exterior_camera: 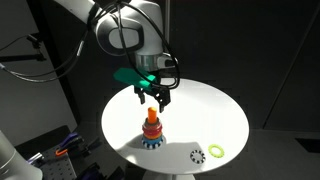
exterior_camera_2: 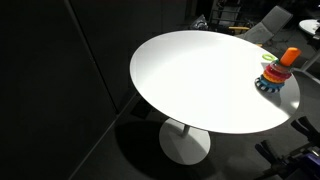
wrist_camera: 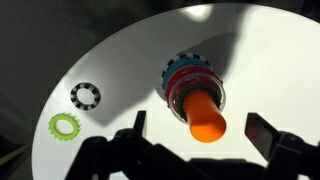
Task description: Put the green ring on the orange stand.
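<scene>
Jaws wide apart and empty: your gripper (exterior_camera: 153, 97) hangs straight above the short orange peg stand with blue toothed base (wrist_camera: 205, 115). The thin dark green flat ring (wrist_camera: 172, 90) appears to lie around the peg, above the red rings, so I judge the task all but done; whether it sits flat I cannot tell. On the round white table (wrist_camera: 120, 60), in the wrist view, the white ring with dark dots (wrist_camera: 85, 96) lies at 9 o'clock of the stand and the yellow-green toothed ring (wrist_camera: 65, 126) at 8, both well apart, so nothing blocks your lift-off.

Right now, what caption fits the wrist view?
Open gripper above orange stand; yellow-green ring and dotted ring on the table.
</scene>
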